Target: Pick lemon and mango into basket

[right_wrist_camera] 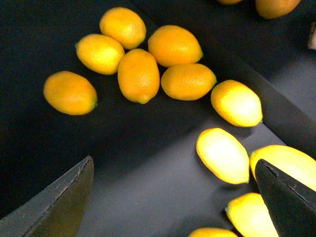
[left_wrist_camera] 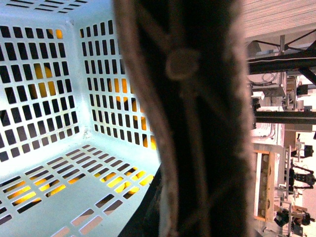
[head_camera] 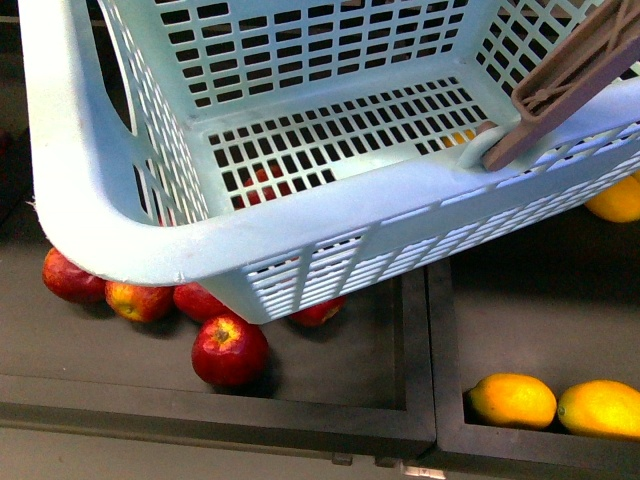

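Note:
The pale teal basket hangs tilted above the bins and fills most of the front view. Its brown handle crosses the top right. The same handle fills the left wrist view, with my left gripper shut on it and its fingers hidden. No fruit shows inside the basket. My right gripper is open above a dark bin floor. Several plump orange lemons lie beyond it. More lemons lie by one finger.
Several red apples lie in the left bin, partly under the basket. A dark divider separates it from the right bin, where two yellow-orange fruits lie at the near edge and another by the basket's wall.

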Available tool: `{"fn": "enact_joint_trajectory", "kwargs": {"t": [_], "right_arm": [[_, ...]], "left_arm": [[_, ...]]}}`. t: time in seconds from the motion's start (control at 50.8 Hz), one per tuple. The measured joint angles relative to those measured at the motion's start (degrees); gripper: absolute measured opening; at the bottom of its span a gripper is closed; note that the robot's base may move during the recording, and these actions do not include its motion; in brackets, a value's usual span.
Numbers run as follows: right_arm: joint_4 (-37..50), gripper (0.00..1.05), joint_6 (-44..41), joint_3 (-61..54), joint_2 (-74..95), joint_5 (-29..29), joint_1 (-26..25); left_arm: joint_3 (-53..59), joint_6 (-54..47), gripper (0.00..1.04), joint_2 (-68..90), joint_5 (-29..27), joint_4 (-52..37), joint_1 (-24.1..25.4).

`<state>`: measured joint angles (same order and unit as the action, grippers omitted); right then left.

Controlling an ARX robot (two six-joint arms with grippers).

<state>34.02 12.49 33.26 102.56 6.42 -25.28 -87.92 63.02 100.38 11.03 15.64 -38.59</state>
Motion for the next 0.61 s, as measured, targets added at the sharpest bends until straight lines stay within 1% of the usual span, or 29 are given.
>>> {"fn": "enact_joint_trajectory", "kwargs": {"t": [0.059,0.236,0.413,0.61], "right_arm": [[0.09,0.96,-0.59,5.07,7.43,1.73,0.66],[-3.5,0.96,-1.66,21.46,25.18,1.27,2.23],[-7.72,0.96,-2.12,34.03,34.25,0.92,3.21],[-10.8,0.96,-2.45,42.66,40.17,0.92,3.37]], "left_arm": [[0.0,0.02,0.05,0.0,0.07,0.0,0.02],[0.0,0.0,0.05,0.0,-0.04,0.0,0.02],[0.0,0.0,0.05,0.0,0.07,0.0,0.0],[0.0,-0.04,0.05,0.0,-0.07,0.0,0.02]]}}
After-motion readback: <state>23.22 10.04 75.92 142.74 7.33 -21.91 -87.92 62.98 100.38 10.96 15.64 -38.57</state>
